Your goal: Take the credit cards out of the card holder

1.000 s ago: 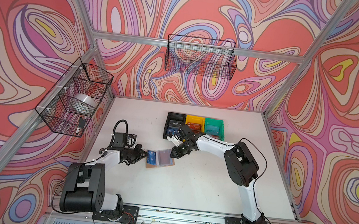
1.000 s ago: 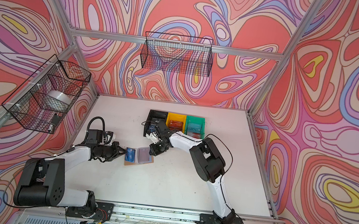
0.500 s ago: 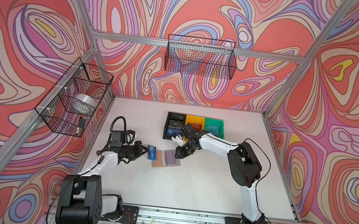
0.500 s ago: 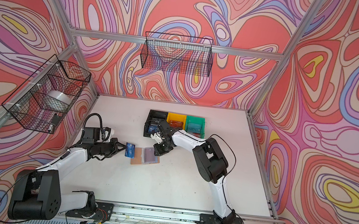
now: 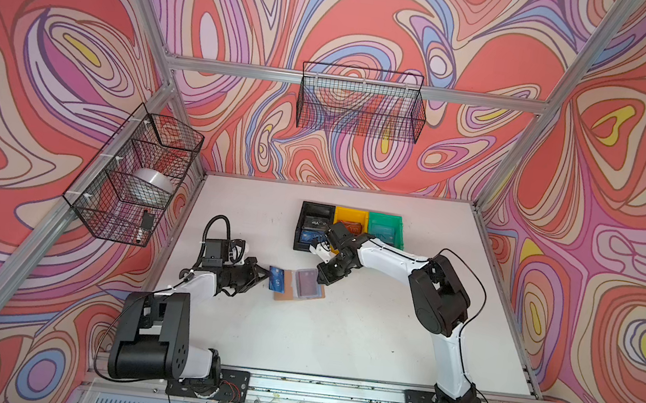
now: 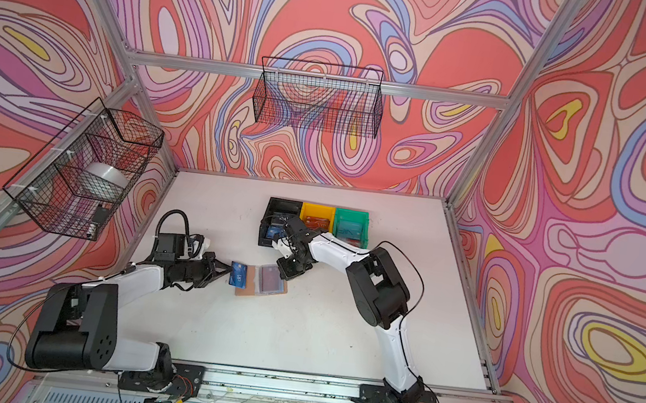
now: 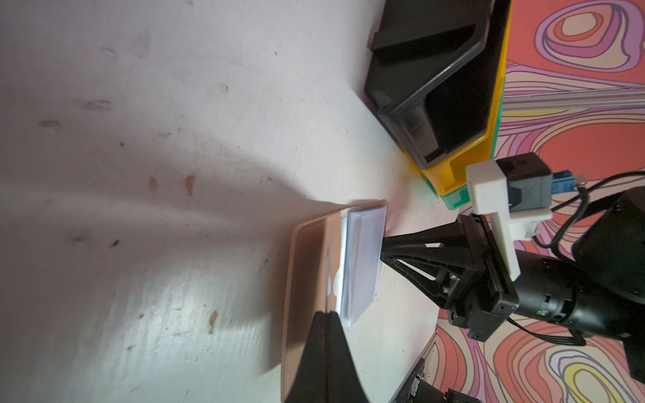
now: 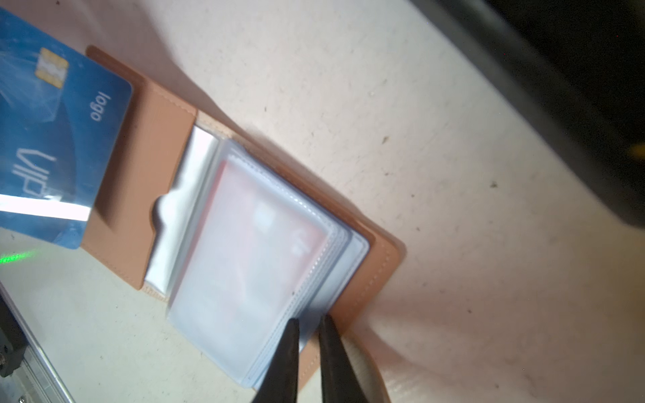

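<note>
The tan card holder (image 5: 284, 295) (image 6: 247, 291) lies open on the white table, its clear sleeves facing up. A red card (image 8: 261, 244) sits inside the top sleeve. My left gripper (image 5: 264, 273) (image 7: 326, 315) is shut on the blue "VIP" card (image 5: 276, 279) (image 8: 52, 139). It holds the card just above the holder's left flap. The card shows edge-on in the left wrist view. My right gripper (image 5: 320, 281) (image 8: 307, 322) is at the holder's right edge, jaws nearly together on the edge of the sleeves (image 8: 349, 251).
Black (image 5: 314, 210), yellow (image 5: 349, 214) and green (image 5: 385, 223) bins stand in a row just behind the right gripper, with cards in them. Wire baskets hang on the left wall (image 5: 131, 179) and the back wall (image 5: 360, 102).
The blue card now sticks further out past the holder's left flap, still in the left gripper. The holder and the right gripper have shifted slightly to the right. The left arm's elbow has hardly moved.
</note>
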Controlling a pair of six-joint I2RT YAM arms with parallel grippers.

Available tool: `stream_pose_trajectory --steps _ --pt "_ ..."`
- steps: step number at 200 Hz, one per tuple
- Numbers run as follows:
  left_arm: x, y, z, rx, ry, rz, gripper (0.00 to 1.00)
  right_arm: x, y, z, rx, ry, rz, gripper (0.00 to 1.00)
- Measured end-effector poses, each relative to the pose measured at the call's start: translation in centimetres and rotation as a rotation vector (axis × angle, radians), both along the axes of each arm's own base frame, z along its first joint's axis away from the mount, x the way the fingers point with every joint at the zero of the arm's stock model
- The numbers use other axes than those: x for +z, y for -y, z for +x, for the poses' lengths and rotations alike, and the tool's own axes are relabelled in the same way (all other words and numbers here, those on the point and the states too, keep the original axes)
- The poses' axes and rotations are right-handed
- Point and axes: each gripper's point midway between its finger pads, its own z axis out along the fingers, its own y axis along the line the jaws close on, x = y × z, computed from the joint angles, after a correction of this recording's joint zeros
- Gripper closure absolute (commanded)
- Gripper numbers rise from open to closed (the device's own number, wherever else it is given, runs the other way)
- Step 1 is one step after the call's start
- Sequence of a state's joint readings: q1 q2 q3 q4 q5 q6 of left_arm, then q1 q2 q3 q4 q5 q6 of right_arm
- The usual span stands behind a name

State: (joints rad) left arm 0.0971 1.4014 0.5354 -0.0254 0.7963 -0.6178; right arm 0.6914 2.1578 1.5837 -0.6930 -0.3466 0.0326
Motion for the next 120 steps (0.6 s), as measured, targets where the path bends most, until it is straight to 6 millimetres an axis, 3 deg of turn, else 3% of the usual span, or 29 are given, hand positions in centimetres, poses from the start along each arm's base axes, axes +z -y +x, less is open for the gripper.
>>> stream_pose_trajectory --steps 120 --pt "-1.6 0.0 0.0 0.001 -0.037 0.014 1.0 0.2 0.4 0.1 -0.008 0.019 -0.034 0.87"
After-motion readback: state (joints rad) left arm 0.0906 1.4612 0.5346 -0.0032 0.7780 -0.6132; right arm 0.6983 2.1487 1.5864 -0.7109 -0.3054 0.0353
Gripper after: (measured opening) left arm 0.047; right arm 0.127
